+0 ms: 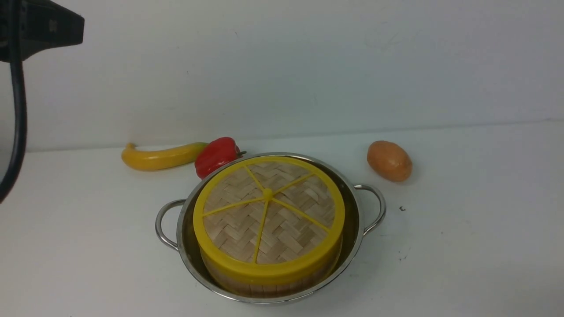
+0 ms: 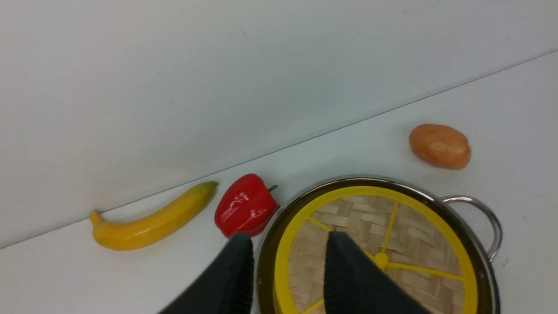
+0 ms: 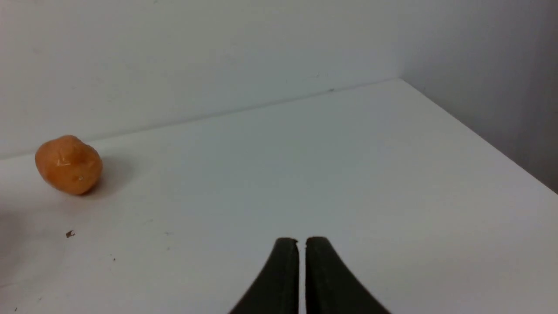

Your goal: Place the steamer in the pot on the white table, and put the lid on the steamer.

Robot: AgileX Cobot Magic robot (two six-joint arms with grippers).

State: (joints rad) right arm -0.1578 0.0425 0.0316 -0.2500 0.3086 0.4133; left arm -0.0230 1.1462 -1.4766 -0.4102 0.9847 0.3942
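The shiny pot (image 1: 358,222) stands on the white table (image 1: 462,255) with the bamboo steamer (image 1: 264,287) inside it. The woven lid (image 1: 269,211) with its yellow rim and spokes lies on the steamer and hides its contents. In the left wrist view my left gripper (image 2: 290,239) hangs open above the edge of the lid (image 2: 418,244) and the pot (image 2: 488,216), with nothing between its fingers. A black part of the left arm (image 1: 42,26) shows high at the front view's left. My right gripper (image 3: 302,240) is shut and empty over bare table, away from the pot.
A yellow banana (image 1: 161,156) and a red pepper (image 1: 217,155) lie just behind the pot on the left, the pepper close to its rim. An orange potato (image 1: 389,160) lies behind on the right. The wall runs along the back and a side wall (image 3: 501,78) closes the table's right.
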